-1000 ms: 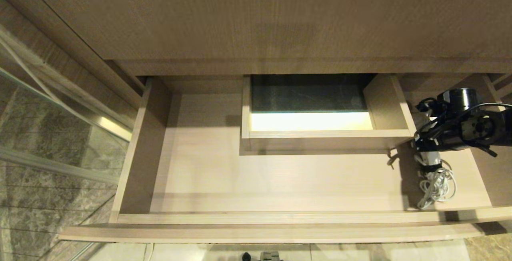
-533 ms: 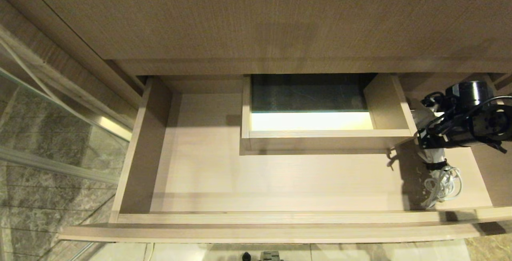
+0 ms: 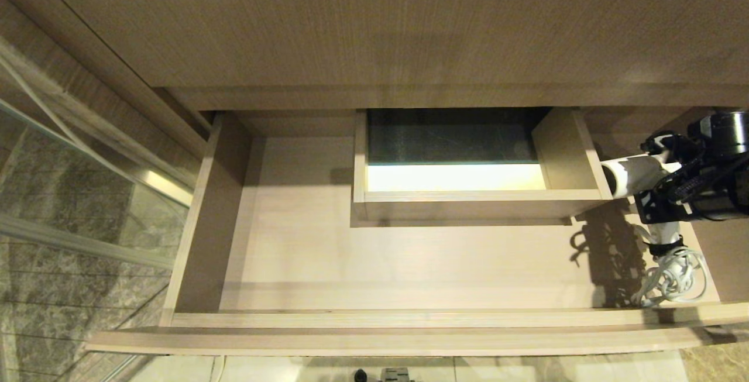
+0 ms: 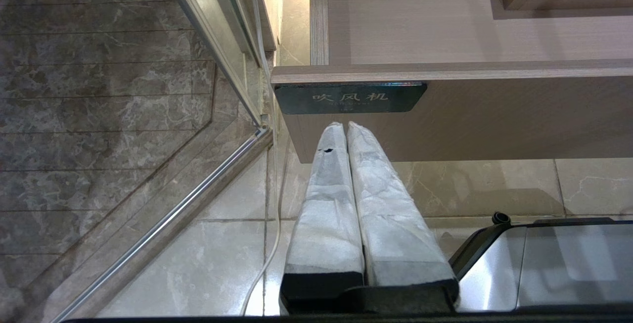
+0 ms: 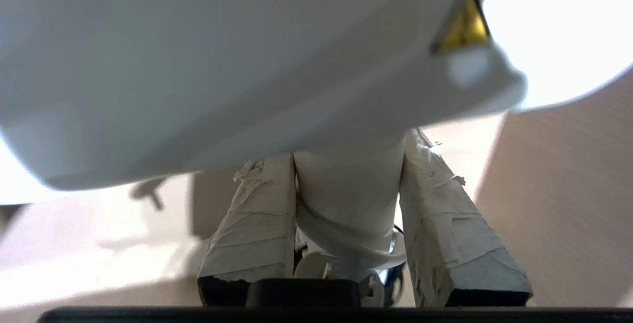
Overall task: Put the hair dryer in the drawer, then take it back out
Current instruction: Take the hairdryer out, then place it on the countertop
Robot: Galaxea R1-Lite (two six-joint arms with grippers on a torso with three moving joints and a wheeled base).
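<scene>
While the one drawer (image 3: 292,253) stands pulled out beneath the cabinet, a single boxed cut-out (image 3: 468,195) sits in the middle of its back. Outside the drawer's left end, the left tool (image 4: 341,127) hangs low over the tiled floor (image 4: 198,263), its two wrapped fingers (image 4: 326,204) pressed together on nothing, just below one dark label plate (image 4: 350,98) on the drawer front. At the drawer's right end, the right tool (image 3: 658,209) is clenched on the handle of the one hair dryer (image 3: 635,172); the right wrist view shows its two taped fingers (image 5: 257,229) on either side of that handle. The dryer's white barrel points left toward the cut-out. Its one bundled cord (image 3: 673,274), bound with a black strap, hangs over the drawer's right front corner.
</scene>
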